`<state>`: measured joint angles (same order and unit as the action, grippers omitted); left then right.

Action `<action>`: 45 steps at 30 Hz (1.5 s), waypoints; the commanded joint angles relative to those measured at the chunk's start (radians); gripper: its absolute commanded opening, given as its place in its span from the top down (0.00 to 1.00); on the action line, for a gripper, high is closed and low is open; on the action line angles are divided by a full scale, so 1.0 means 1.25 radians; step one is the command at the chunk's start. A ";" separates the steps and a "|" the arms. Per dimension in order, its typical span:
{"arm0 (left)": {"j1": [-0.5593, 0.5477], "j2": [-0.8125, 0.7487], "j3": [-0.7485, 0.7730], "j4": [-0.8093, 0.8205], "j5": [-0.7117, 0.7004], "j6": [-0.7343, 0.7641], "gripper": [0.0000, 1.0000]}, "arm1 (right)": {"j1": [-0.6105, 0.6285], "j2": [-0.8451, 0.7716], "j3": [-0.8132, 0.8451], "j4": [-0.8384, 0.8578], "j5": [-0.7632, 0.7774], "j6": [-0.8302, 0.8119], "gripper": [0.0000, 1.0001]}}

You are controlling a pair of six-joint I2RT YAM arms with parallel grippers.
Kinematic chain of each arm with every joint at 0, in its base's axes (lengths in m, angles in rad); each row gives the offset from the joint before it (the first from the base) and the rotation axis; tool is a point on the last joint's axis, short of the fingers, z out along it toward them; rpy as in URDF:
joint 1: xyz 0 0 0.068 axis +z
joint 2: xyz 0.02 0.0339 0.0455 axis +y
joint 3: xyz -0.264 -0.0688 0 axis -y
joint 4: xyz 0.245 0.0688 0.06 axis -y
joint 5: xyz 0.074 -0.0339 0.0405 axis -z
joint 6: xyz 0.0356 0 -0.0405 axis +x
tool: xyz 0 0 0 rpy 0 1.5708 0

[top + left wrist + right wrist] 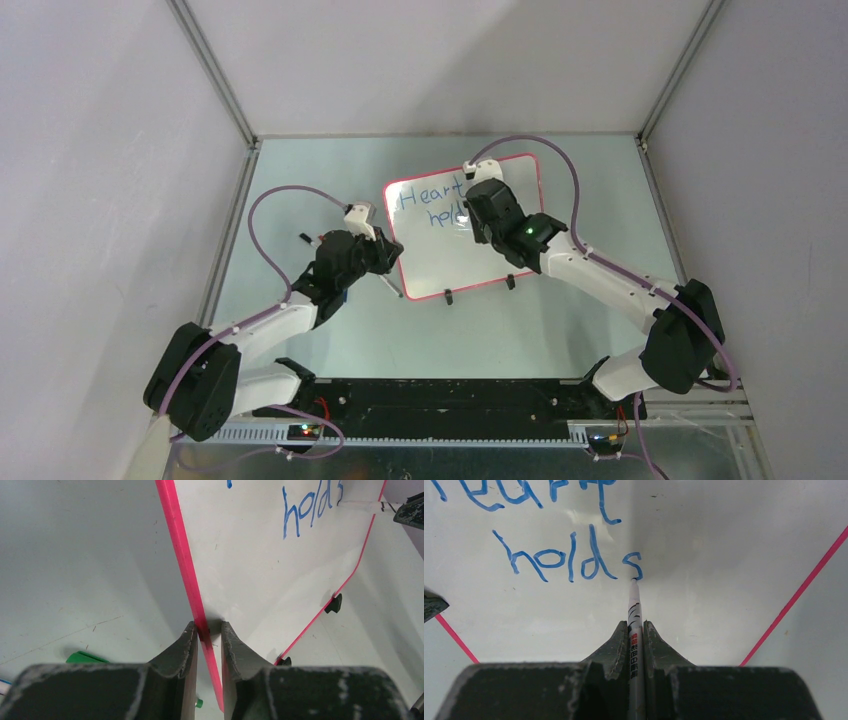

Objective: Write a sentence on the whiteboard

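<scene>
The whiteboard (pixel 450 265), white with a thin red frame, lies on the table's far middle. The sentence (pixel 432 205) in blue reads "Heart" above "holds" (pixel 559 560). My left gripper (pixel 388 256) is shut on the board's left red edge, which runs between its jaws (pixel 207 627). My right gripper (pixel 474 212) is over the board, shut on a white marker (pixel 634 605). The marker's tip touches the board at the foot of the final "s". From the left wrist the whiteboard (pixel 260 570) shows with "holds" (pixel 310 507) and the marker (pixel 360 506) at its end.
Two black feet (pixel 448 296) (pixel 510 282) stick out from the board's near edge. A thin stick-like item (pixel 390 285) and a small dark piece (pixel 303 238) lie by the left arm. A green object (pixel 82 656) rests on the table left of the jaws. Grey walls enclose the table.
</scene>
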<state>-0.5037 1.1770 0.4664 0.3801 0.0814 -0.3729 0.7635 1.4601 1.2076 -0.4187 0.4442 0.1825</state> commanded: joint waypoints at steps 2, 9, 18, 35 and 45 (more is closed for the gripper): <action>-0.006 -0.018 0.018 0.005 -0.015 0.036 0.79 | 0.011 -0.001 -0.009 0.021 -0.020 -0.009 1.00; -0.006 -0.018 0.018 0.003 -0.015 0.036 0.78 | 0.016 -0.012 -0.009 0.018 -0.013 -0.013 1.00; -0.006 -0.020 0.018 0.003 -0.015 0.037 0.79 | 0.031 -0.081 -0.010 -0.017 -0.022 -0.005 1.00; -0.006 -0.022 0.017 0.002 -0.016 0.036 0.78 | 0.050 -0.114 -0.009 -0.067 -0.146 0.053 1.00; -0.006 -0.026 0.015 0.005 -0.014 0.033 0.79 | 0.092 -0.096 -0.009 -0.120 -0.112 0.149 1.00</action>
<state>-0.5049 1.1683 0.4664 0.3744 0.0822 -0.3729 0.8494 1.3472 1.1912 -0.5343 0.2665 0.2974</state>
